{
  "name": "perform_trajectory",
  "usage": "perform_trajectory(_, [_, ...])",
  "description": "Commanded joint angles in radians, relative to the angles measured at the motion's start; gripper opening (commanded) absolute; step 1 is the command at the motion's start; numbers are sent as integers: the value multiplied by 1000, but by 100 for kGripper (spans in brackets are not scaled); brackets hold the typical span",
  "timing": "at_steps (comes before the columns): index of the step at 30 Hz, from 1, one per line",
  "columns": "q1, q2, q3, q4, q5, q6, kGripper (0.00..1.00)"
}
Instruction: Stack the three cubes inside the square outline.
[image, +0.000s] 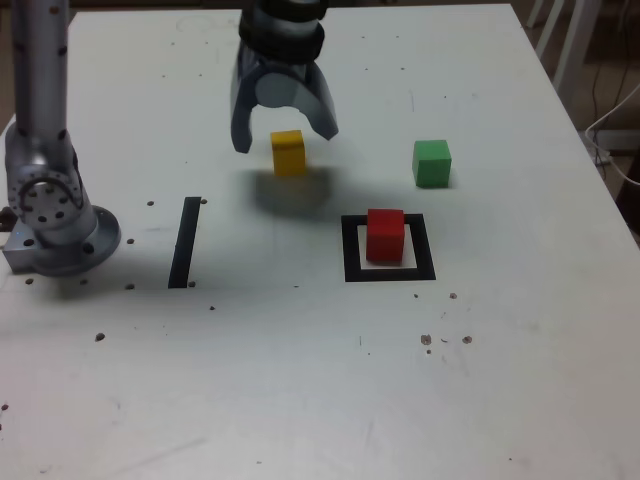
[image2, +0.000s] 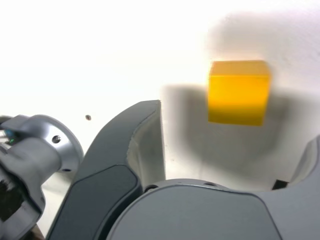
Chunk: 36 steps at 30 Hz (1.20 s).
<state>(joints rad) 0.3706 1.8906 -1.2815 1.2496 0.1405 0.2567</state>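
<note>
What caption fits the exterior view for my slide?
Open tool above small matte yellow cube; red cube inside black tape square outline.

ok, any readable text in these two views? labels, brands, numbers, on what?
None: no word, number, brand or label can be read in either view.
The red cube, yellow cube and green cube have plain faces.
The square outline and black tape strip are unmarked.
The arm base and the tool show no legible print.
</note>
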Motion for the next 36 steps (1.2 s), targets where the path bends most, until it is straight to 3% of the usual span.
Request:
perform_trajectory(1, [20,33,-3,-19,-13,30,96])
perform_trajectory(6, [48,76,-11,-40,-26,69,93])
perform_trajectory(9, [56,94,-14,-42,-31,78,86])
perform_trajectory(12, [60,109,-14,-42,-37,82,72])
perform_trajectory(17, [60,115,-12,-56,-39,86,40])
perform_trajectory(20, [60,114,-8,-70,-39,92,30])
perform_trajectory(36, [59,102,12,-89,-44,96,29])
